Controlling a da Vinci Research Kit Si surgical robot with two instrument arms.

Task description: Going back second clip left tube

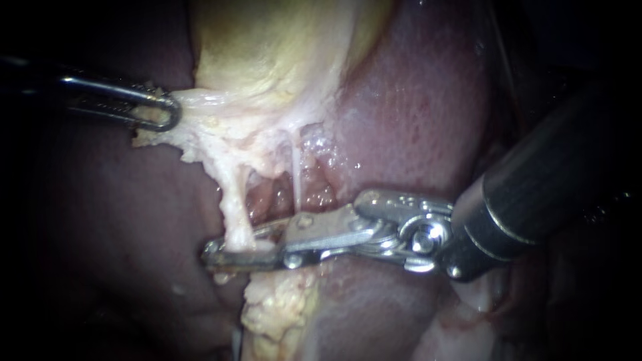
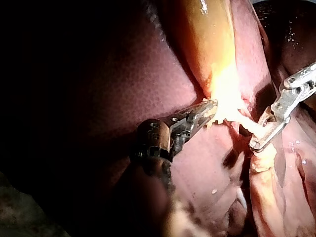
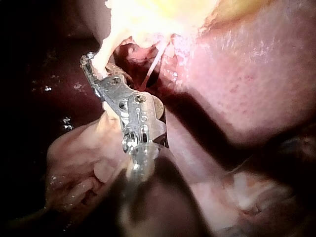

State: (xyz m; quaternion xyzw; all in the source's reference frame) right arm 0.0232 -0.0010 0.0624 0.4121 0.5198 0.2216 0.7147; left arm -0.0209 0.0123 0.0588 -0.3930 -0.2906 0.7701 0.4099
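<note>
Where the right instrument (image 1: pixel 234 246) ends: its jaws stand narrowly apart with a slim gap between them, and the left tube (image 1: pixel 234 207) runs down into that gap.
Hold of the right instrument: none. The tube crosses the gap near the jaw tips and lies against the lower jaw, and the jaws are not pressed together on it. The left arm's camera shows the same gap.
Behind the jaws: a bright metal wrist (image 1: pixel 414 235), then the dark shaft (image 1: pixel 535 194) leading away.
Left tube: a pale, taut cord that rises from between the jaws to the pale tissue (image 1: pixel 214 127) at the foot of the gallbladder (image 1: pixel 267 47).
Beside the jaws: a thinner strand (image 1: pixel 295 167) stands above the upper jaw, nearer the wrist and apart from the left tube. A raw red hollow lies between the two.
Under the jaws: lumpy yellow fat (image 1: pixel 277 314), close below the lower jaw.
Left instrument (image 1: pixel 164 112): well apart from the right one, past the tube's upper end. Its jaws are clamped on the edge of the pale tissue and hold it stretched.
Around everything: the liver (image 1: pixel 414 120), dark red and glistening.
</note>
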